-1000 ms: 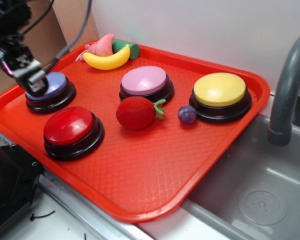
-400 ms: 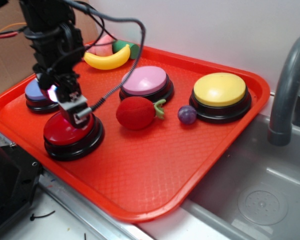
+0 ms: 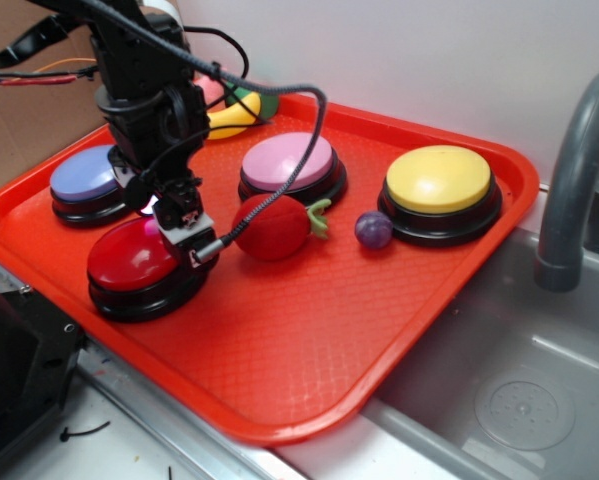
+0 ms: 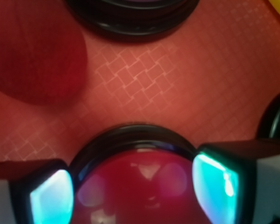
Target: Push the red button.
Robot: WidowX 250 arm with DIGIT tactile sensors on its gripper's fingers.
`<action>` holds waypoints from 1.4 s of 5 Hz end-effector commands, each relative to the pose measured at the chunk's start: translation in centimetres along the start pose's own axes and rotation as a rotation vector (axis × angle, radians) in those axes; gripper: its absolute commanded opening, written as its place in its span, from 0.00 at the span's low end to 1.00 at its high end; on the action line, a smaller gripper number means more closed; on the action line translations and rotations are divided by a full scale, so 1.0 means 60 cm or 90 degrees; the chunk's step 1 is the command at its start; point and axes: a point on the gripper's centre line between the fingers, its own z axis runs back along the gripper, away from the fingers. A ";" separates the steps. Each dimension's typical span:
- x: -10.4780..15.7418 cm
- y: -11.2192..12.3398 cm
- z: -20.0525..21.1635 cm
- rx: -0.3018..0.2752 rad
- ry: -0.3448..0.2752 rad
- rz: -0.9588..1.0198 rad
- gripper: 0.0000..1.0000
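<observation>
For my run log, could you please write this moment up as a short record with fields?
target: red button, front left of the tray
gripper: gripper low over the red button's back right edge; fingers open, straddling the cap; contact cannot be told
other buttons: blue, pink, yellow
loose items: strawberry toy, purple ball, banana
beside tray: sink, faucet

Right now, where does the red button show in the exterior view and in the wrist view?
Exterior: the red button sits at the tray's front left, under the end effector.
Wrist: it fills the bottom centre, between the two fingers.
Shared landmark: the fuzzy red toy, upper left in the wrist view.
</observation>
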 end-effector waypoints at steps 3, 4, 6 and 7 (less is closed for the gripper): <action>-0.027 0.014 0.123 0.001 -0.015 0.034 1.00; -0.030 0.018 0.138 -0.001 -0.014 0.050 1.00; -0.029 0.022 0.164 0.007 -0.014 0.052 1.00; -0.031 0.024 0.171 0.006 -0.008 0.059 1.00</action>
